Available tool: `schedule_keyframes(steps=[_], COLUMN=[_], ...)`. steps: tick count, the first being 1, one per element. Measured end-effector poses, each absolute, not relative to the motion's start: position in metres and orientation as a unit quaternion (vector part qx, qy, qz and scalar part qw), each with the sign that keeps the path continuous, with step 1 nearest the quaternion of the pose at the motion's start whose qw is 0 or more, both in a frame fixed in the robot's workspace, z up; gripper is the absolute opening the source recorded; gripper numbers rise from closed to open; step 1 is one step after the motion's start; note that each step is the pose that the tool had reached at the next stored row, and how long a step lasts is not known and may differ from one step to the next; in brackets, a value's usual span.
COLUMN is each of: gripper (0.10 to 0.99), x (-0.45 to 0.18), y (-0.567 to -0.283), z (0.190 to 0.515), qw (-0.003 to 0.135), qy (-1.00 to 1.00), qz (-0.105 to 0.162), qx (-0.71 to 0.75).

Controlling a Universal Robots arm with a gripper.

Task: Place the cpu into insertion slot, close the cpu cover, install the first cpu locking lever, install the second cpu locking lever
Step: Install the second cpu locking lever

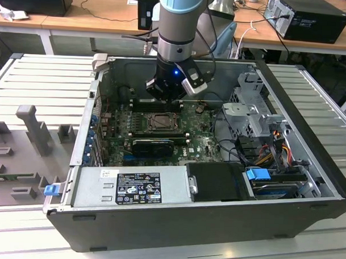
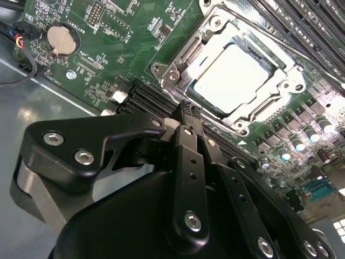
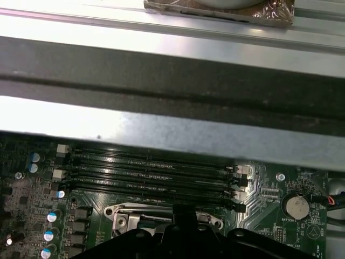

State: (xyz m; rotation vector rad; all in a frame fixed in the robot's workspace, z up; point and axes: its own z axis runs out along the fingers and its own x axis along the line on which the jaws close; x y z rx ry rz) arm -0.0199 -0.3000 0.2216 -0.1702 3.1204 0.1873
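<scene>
Gripper (image 2: 188,110) hung inside the open computer case (image 1: 307,185), low over the green motherboard (image 2: 108,48). Its matte black fingers (image 2: 190,162), studded with silver screw heads, ran together to one narrow tip; jaws pressed together, nothing between them.

The cpu (image 2: 232,75) lay flat in the insertion slot (image 2: 213,116), just beyond the jaw tips. Its top was a smooth, pale silver-grey square with rounded corners, slightly glossy under the light. The square sat turned diagonally to the line of the fingers, one corner pointing back toward the tip; being square, it had no clear long axis.

The cpu cover (image 2: 264,102), a thin bright metal frame with a square window, lay down around the chip, its stamped edges and screw bosses shining. A thin wire lever (image 2: 259,32) ran along the far side of the frame.

In the first wrist view, long black memory slots (image 3: 151,172) ran parallel just ahead of the jaws, and a round coin cell (image 3: 295,205) sat off to one side.
</scene>
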Motion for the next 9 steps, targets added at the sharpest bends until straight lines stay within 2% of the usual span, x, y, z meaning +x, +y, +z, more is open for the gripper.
schedule_keyframes(steps=[9], gripper=[0.106], x=[-0.0199], y=[-0.3023], z=[0.2217], qw=[0.005], qy=[0.997], qz=[0.060], qx=[-0.054])
